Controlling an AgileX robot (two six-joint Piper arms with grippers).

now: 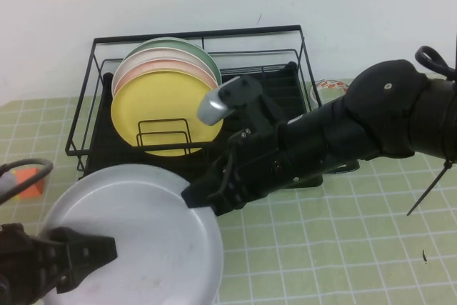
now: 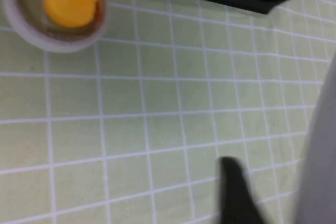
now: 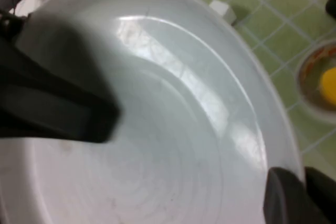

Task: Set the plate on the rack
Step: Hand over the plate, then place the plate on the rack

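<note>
Right gripper (image 1: 207, 196) sits at the plate (image 1: 136, 237) rim on the edge nearest the rack (image 1: 196, 91), fingers straddling the rim. The right wrist view shows 2 fingers (image 3: 294, 198) at the rim, but I can't tell whether they are clamped. Left gripper (image 1: 86, 251) is at the opposite side, the edge farthest from the rack, with 1 finger laid over the plate face and still closing on the rim as far as I can judge; the left wrist view shows a dark finger (image 2: 236, 192) beside the grey edge.

Key relation: plate lies just in front of the rack, near flat or slightly tilted, and both arms are on it. Right gripper is the nearer to the rack. Free dividers are on the rack side away from the yellow plate (image 1: 161, 108); my read is the plate must go upright to slot in.

Plate: large, round, plain light grey, raised rim, faint scuffs and glare on the face.
</note>
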